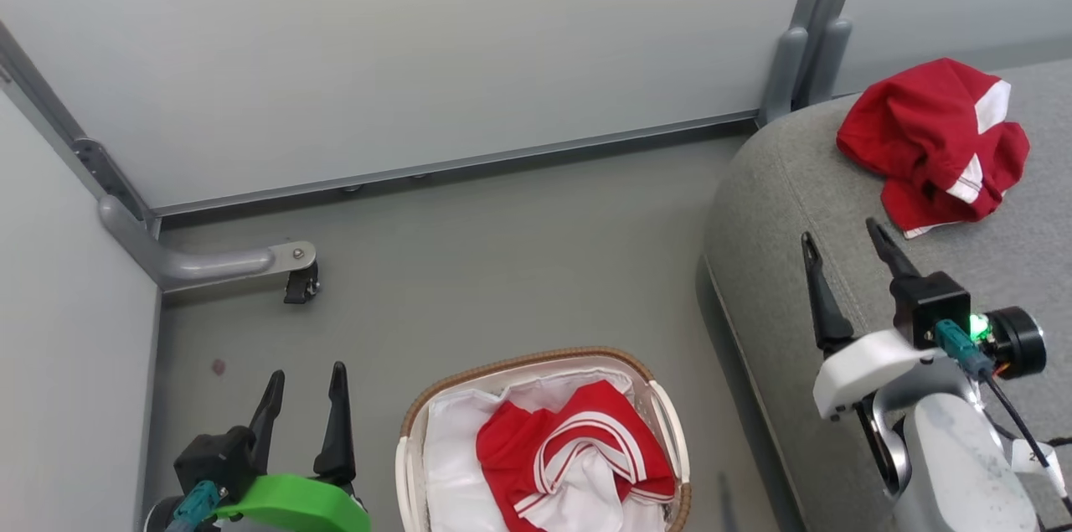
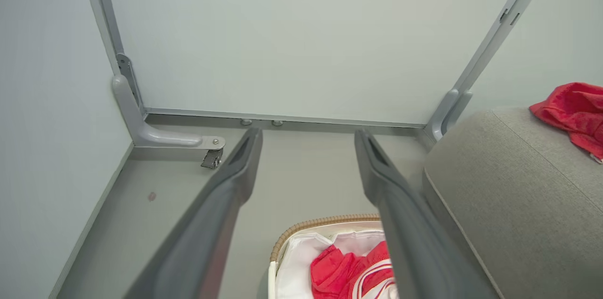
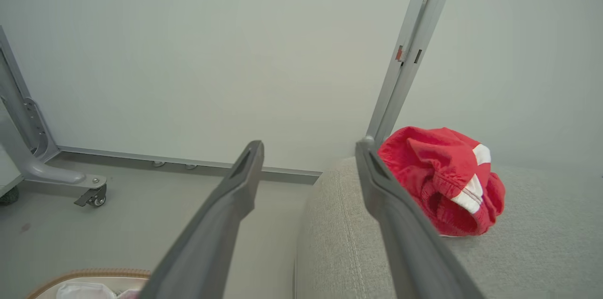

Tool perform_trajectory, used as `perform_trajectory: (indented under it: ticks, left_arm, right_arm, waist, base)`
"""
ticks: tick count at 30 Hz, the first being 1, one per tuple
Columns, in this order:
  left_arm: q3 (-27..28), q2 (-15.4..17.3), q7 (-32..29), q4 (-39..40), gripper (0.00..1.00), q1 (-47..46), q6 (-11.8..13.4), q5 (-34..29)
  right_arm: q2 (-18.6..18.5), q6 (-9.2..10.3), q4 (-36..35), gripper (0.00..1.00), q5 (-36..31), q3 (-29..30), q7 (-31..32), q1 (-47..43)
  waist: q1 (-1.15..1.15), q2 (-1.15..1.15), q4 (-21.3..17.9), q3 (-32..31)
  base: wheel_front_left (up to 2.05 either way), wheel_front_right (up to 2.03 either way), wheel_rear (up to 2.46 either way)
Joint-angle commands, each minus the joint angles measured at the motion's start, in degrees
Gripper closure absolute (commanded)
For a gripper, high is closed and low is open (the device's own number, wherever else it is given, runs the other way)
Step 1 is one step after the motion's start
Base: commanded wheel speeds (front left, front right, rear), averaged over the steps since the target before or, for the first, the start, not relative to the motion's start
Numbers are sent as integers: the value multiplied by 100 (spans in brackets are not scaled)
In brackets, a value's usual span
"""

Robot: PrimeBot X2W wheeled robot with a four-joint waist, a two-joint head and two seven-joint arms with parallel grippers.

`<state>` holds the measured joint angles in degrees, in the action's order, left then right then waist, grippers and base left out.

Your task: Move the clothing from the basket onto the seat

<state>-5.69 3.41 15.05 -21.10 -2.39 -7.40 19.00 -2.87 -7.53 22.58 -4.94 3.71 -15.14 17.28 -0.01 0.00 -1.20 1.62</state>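
Note:
One red garment with white panels (image 1: 934, 142) lies crumpled on the grey seat (image 1: 796, 205) at the right; the right wrist view shows this garment (image 3: 440, 179) beside my finger, and the left wrist view catches it (image 2: 572, 113) at its right edge. A second red and white striped garment (image 1: 578, 452) lies in the basket (image 1: 511, 371) at the bottom centre, on its white liner. My right gripper (image 1: 842, 232) hovers open and empty over the seat's front edge, short of the first garment. My left gripper (image 1: 306, 377) stands open and empty left of the basket.
Pale partition panels close off the back and left. A grey caster foot (image 1: 289, 268) juts onto the floor at the left. A grey post (image 1: 800, 67) stands behind the seat's corner. Bare grey floor (image 1: 502, 264) lies between basket, wall and seat.

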Motion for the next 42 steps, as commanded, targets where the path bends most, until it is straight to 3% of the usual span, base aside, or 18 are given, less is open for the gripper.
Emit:
perform_trajectory:
  ticks: [1,16,42]
  left_arm:
    - [52,-2,19,0,0,119,-15,-61]
    - [84,-44,19,-73,0,286,-15,23]
    - [102,-49,19,-121,0,212,-15,31]
  right_arm:
    - [-13,8,-2,0,186,-87,-2,-164]
    - [-13,8,-224,0,893,-231,-2,-1042]
    - [-12,8,-253,0,880,-359,-2,-1073]
  waist:
    - [1,0,144,-104]
    - [1,0,318,-201]
    - [1,0,185,-183]
  base:
    - [0,0,0]
    - [0,0,0]
    - [0,0,0]
